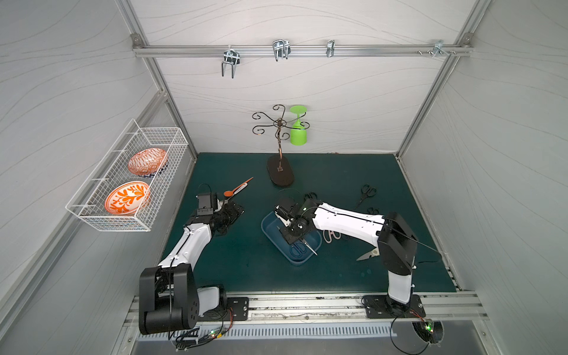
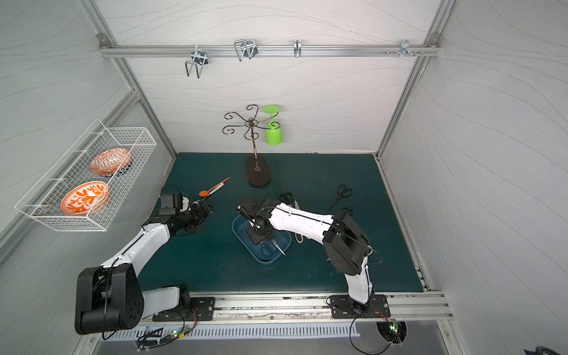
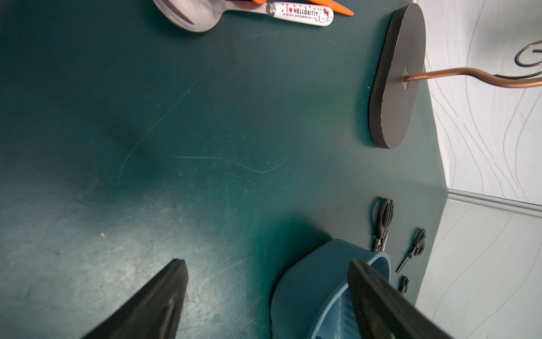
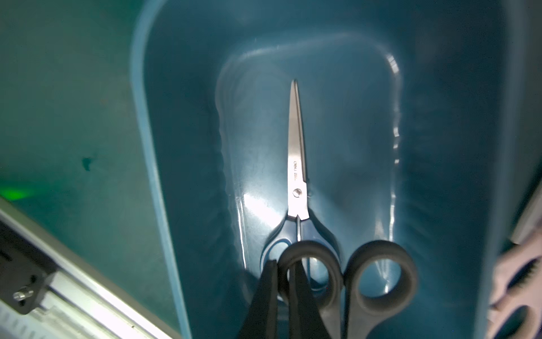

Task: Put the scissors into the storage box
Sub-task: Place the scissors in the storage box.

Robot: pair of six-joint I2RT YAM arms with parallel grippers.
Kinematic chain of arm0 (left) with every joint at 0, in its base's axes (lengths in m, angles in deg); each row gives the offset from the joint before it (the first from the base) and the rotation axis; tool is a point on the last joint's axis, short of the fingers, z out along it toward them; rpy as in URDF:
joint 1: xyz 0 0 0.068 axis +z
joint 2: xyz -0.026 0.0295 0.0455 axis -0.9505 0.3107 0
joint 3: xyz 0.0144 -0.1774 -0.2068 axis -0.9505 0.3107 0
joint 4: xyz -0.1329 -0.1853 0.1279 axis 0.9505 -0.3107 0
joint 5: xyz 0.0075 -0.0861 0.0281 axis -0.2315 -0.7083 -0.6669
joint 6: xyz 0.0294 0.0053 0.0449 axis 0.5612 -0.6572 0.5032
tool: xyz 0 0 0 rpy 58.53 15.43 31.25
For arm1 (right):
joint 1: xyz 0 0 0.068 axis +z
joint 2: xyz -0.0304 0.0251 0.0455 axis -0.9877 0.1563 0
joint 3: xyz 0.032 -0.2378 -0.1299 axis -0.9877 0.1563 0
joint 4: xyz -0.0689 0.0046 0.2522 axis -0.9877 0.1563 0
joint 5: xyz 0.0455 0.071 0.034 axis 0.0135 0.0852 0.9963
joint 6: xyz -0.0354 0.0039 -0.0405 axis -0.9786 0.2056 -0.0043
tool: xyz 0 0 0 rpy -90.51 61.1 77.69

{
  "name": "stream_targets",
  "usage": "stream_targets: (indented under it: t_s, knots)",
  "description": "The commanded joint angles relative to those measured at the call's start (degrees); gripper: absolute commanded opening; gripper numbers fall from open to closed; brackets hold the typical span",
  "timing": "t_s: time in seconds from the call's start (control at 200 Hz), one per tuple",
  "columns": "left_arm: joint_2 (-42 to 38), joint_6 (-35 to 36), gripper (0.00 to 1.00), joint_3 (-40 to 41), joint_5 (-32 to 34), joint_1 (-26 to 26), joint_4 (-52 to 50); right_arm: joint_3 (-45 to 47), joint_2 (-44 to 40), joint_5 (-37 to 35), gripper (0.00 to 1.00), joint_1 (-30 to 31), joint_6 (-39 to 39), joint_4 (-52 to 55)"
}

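R end effector (image 4: 284, 265) clamped on black scissors' (image 4: 337, 299) matte oval loop over glossy blue box (image 4: 187, 132).

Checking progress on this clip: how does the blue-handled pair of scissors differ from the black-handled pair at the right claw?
The blue-handled pair lies flat and free on the floor of the box; the black-handled pair is pinched by one loop in the right claw, held above it. The handles differ too: blue on the lying pair, black on the held pair. Both have two loop handles.
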Motion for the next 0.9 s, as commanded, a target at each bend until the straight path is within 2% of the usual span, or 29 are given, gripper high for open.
stream_targets:
  t_s: [0.0, 0.405, 0.69, 0.82, 0.895]
  knots:
    - [-0.36, 0.28, 0.90, -1.98, -0.20, 0.41, 1.49, -0.22, 1.59, 0.98, 0.00, 0.74, 1.12, -1.97]
    - [-0.55, -0.03, 0.90, -1.66, -0.93, 0.50, 1.76, -10.10, 10.79, 1.76, 0.00, 0.06, -1.88, 0.56]
    - [-0.84, -0.38, 0.90, -1.45, -1.03, 0.46, 2.20, -9.31, 12.94, 1.44, 0.00, -0.47, -1.39, -1.00]
    - [-0.91, -0.37, 0.90, -1.36, -1.02, 0.42, 2.24, -9.18, 12.58, 1.66, 0.24, -0.55, -0.99, -1.20]
    - [-0.93, -0.47, 0.90, -1.30, -1.02, 0.46, 2.35, -9.51, 11.99, 1.57, 0.27, -0.82, -0.53, -0.58]
